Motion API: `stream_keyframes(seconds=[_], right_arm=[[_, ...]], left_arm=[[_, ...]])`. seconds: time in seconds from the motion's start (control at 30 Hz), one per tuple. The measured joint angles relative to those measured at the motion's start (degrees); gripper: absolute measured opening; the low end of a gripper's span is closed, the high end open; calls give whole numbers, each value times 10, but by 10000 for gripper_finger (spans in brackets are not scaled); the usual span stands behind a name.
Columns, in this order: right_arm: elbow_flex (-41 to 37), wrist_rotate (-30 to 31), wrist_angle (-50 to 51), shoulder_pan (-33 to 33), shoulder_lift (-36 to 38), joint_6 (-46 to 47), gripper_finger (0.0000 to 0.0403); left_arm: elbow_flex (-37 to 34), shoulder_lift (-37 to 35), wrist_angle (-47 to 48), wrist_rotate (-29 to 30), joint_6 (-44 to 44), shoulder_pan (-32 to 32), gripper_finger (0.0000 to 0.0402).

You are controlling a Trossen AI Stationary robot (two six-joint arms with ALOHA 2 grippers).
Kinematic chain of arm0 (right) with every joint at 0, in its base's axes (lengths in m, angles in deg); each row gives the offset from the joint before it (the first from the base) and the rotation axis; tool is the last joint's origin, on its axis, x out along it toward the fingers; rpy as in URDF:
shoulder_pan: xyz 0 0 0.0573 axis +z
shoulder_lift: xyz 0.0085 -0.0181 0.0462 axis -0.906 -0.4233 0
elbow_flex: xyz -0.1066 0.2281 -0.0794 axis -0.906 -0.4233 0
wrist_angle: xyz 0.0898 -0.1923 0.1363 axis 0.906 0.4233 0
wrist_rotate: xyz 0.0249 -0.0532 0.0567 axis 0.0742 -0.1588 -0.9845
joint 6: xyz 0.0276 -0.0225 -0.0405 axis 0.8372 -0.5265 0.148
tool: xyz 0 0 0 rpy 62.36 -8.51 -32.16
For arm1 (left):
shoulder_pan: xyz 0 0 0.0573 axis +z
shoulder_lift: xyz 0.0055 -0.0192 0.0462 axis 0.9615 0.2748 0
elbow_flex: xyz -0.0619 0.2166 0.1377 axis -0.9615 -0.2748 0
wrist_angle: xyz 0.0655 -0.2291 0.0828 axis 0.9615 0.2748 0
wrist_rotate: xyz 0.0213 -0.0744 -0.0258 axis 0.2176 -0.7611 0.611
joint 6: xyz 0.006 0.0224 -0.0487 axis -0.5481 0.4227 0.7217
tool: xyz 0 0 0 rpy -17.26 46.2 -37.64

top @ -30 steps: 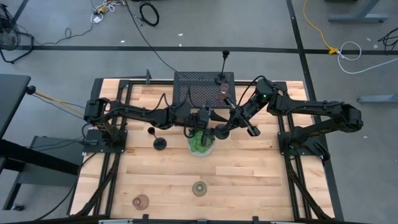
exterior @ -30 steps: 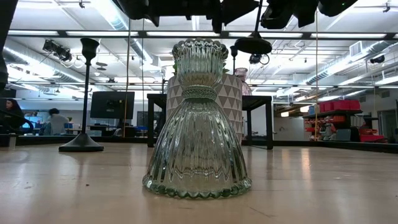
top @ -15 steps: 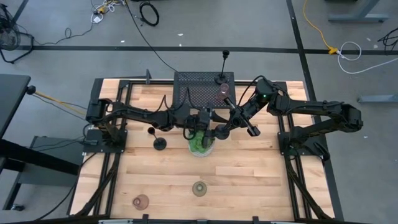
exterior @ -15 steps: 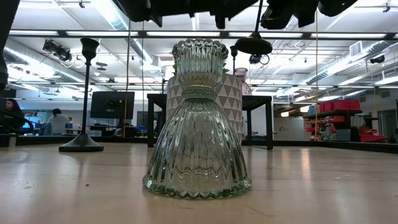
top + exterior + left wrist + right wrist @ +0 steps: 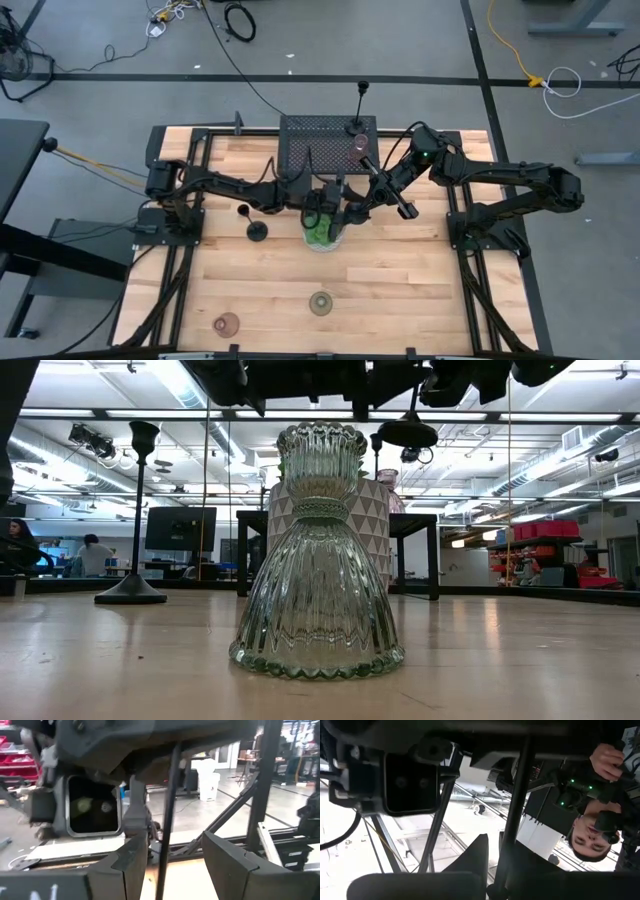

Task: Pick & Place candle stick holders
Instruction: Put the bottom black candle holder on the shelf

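My right gripper (image 5: 360, 203) is shut on a slim black candle stick holder (image 5: 407, 432) lifted above the table's middle. My left gripper (image 5: 338, 200) is open beside it. Its fingers (image 5: 131, 857) stand on either side of the holder's thin stem (image 5: 168, 805), apart from it. A second black holder (image 5: 257, 229) stands on its round base at the left. A third (image 5: 356, 127) stands on the black mesh rack, next to a pink glass cup (image 5: 361, 144). A greenish glass cup (image 5: 320, 302) and another pink cup (image 5: 227, 323) rest near the table's near edge. My right gripper pinches the holder's thin stem (image 5: 516, 805) between its two fingers. The fingers come in level from the table's far right and lie across the stem. The holder hangs about upright, its round base (image 5: 407, 432) down and clear of the table.
A green plant in a bowl (image 5: 323, 230) stands right under both grippers. The black mesh rack (image 5: 328, 140) stands at the far middle. A person (image 5: 600, 820) shows beyond the table in the right wrist view. Bare wood lies toward the near edge.
My left gripper has gone a little toward the table's right edge, up to the held holder, so that the holder's stem now stands between its open fingers. The right gripper and the holder have kept still.
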Motion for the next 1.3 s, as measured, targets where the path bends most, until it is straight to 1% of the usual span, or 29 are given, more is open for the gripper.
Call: stream_keyframes(seconds=[0.1,0.2,0.3,0.43,0.47,1.3], right_arm=[[0,0,0,0,0,0,43],[0,0,0,0,0,0,43],[0,0,0,0,0,0,43],[0,0,0,0,0,0,43],[0,0,0,0,0,0,43],[0,-1,0,0,0,0,43]], left_arm=[[0,0,-8,2,0,0,185],[0,0,-6,2,0,0,159],[0,0,-7,2,0,0,110],[0,0,-8,2,-2,0,25],[0,0,-8,2,-2,0,17],[0,0,-9,22,-15,-14,15]])
